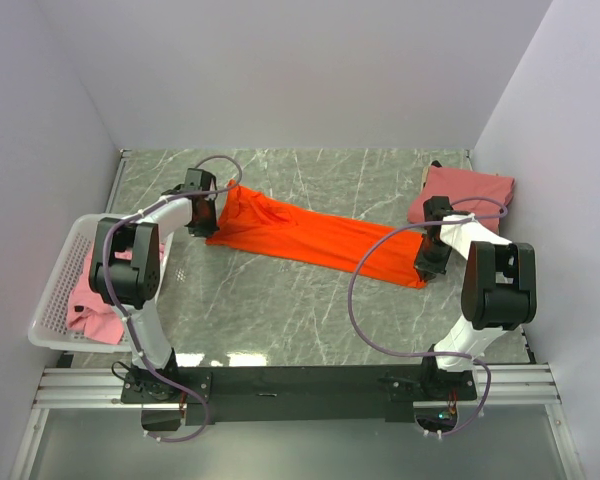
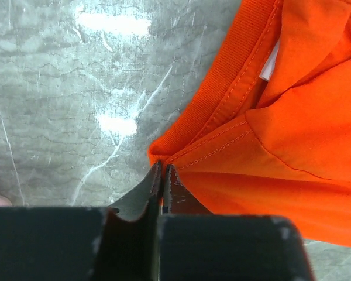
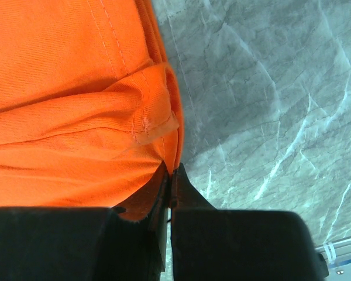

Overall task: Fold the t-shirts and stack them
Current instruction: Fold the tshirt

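Observation:
The bright orange t-shirt (image 1: pixel 310 235) lies stretched in a long band across the middle of the grey marble table. My left gripper (image 1: pixel 208 212) is shut on its left end, by the collar (image 2: pixel 234 82), with the fingertips pinching the cloth (image 2: pixel 162 167). My right gripper (image 1: pixel 430 262) is shut on its right end, pinching a hemmed corner (image 3: pixel 171 167). A dusty salmon-pink t-shirt (image 1: pixel 462 194) lies folded at the back right. A lighter pink t-shirt (image 1: pixel 92 300) lies bunched in the white basket at the left.
The white perforated basket (image 1: pixel 55 290) stands at the left table edge. White walls close in the table on the left, back and right. A metal rail (image 1: pixel 300 385) with both arm bases runs along the near edge.

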Available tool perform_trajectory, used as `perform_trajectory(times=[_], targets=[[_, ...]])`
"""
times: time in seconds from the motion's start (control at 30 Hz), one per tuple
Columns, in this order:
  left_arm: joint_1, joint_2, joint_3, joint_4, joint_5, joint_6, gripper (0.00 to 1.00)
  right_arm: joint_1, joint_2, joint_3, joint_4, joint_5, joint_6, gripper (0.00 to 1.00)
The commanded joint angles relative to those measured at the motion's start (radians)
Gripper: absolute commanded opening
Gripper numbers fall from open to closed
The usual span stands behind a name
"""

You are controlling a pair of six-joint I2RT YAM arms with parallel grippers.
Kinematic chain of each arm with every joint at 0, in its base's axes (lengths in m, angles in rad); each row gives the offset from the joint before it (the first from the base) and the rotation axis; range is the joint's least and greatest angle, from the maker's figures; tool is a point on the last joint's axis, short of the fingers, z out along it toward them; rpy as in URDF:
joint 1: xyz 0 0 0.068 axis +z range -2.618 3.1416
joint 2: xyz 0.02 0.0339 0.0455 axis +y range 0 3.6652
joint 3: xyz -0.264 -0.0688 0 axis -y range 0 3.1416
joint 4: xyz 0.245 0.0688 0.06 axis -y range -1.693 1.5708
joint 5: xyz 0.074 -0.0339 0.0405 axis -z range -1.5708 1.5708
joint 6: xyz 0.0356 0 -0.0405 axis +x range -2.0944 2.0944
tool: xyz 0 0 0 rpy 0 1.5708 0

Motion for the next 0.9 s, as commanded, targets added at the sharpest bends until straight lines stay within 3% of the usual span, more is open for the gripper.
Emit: perform_trajectory(times=[0.0, 0.53, 0.6, 0.63, 0.73, 0.87], targets=[[0.017, -0.007, 0.023, -0.005, 0.0, 0.007, 0.0, -0.009, -0.035, -0.02, -0.032, 0.042, -0.003, 0.0], [0.03, 0.015, 0.155, -0.193, -0.172, -0.007, 0.02, 0.004, -0.059, -0.046, -0.056, 0.096, 0.018, 0.0], [0.03, 0.029, 0.177, -0.239, -0.207, -0.029, 0.17, 0.008, -0.073, -0.045, -0.062, 0.097, 0.02, 0.04], [0.03, 0.04, 0.203, -0.253, -0.22, -0.033, 0.36, 0.01, -0.075, -0.042, -0.065, 0.097, 0.021, 0.09], [0.014, 0.043, 0.261, -0.287, -0.253, -0.049, 0.6, 0.024, -0.085, -0.026, -0.085, 0.097, 0.026, 0.33], [-0.051, 0.065, 0.368, -0.319, -0.261, -0.061, 0.73, 0.054, -0.108, 0.026, -0.136, 0.114, 0.035, 0.46]])
